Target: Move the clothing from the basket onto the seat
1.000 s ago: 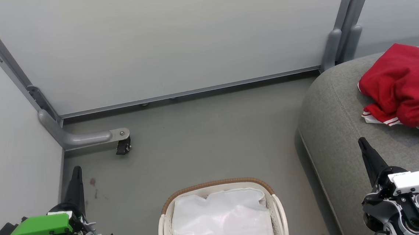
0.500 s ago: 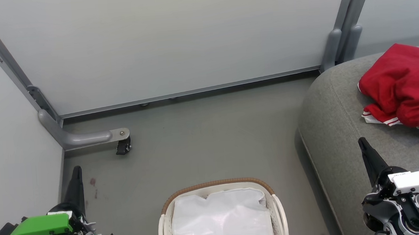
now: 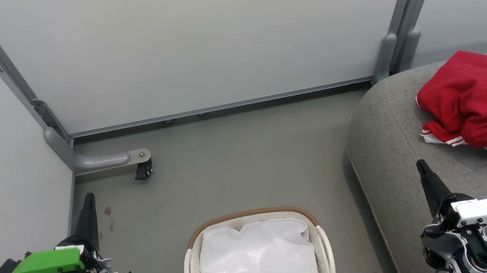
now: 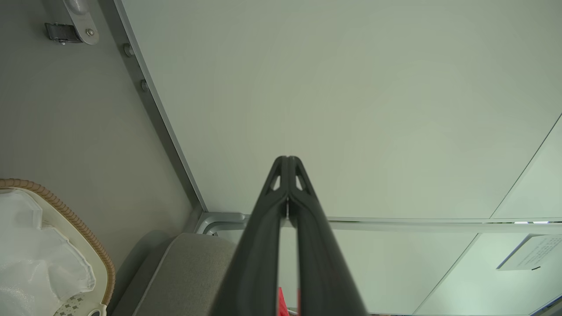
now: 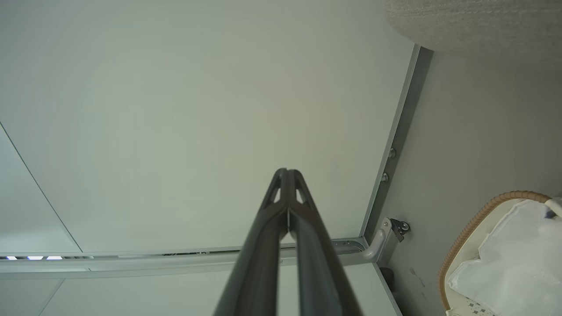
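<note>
Red clothing (image 3: 467, 95) on grey seat (image 3: 382, 152) at right, basket (image 3: 253, 213) near, left pincer (image 3: 89, 195) and right pincer (image 3: 420, 163) clenched, empty.

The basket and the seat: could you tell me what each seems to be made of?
The basket looks like smooth white moulded plastic, perforated in its wall, with a brown rim that seems woven wicker or cord by its twisted ribbing. The seat appears upholstered in matte grey woven fabric, finely textured, with a stitched seam.
</note>
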`<state>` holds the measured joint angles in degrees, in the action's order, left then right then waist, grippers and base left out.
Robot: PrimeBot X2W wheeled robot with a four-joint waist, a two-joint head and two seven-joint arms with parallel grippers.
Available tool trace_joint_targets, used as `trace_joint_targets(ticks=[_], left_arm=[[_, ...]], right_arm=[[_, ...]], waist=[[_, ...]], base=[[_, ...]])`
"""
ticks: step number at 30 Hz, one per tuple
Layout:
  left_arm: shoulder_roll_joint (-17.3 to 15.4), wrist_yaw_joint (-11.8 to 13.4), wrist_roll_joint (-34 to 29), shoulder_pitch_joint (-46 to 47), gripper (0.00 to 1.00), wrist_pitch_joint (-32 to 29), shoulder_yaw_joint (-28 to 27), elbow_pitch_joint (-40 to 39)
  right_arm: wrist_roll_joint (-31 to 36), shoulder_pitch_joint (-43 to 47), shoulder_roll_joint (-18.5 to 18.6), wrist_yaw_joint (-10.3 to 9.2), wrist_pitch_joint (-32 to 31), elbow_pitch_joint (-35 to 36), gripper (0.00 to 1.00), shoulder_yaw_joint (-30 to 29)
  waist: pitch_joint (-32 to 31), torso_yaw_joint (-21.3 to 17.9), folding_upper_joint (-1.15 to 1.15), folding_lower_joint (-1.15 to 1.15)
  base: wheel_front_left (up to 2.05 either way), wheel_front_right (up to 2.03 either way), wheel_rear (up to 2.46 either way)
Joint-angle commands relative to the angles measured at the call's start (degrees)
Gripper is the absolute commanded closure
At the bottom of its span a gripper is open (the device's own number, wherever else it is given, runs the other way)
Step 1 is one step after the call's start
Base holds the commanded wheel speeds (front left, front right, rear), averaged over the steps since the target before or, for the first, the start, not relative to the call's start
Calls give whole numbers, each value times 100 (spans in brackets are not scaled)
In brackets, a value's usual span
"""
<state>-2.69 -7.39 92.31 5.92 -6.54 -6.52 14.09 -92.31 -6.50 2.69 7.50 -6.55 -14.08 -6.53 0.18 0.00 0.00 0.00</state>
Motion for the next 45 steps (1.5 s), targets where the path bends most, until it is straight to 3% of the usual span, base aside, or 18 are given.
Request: trace_joint_targets(ticks=[1, 45], left_arm=[[-35, -22, 19, 60, 100, -20, -13, -14], [-36, -23, 19, 60, 100, -19, -12, -14]], right_arm=[[-19, 61, 36, -2, -19, 20, 100, -12], [-20, 61, 36, -3, -18, 20, 100, -11]], waist=[[0, 0, 0, 0], [0, 0, 0, 0]], base=[[0, 0, 0], [0, 0, 0]])
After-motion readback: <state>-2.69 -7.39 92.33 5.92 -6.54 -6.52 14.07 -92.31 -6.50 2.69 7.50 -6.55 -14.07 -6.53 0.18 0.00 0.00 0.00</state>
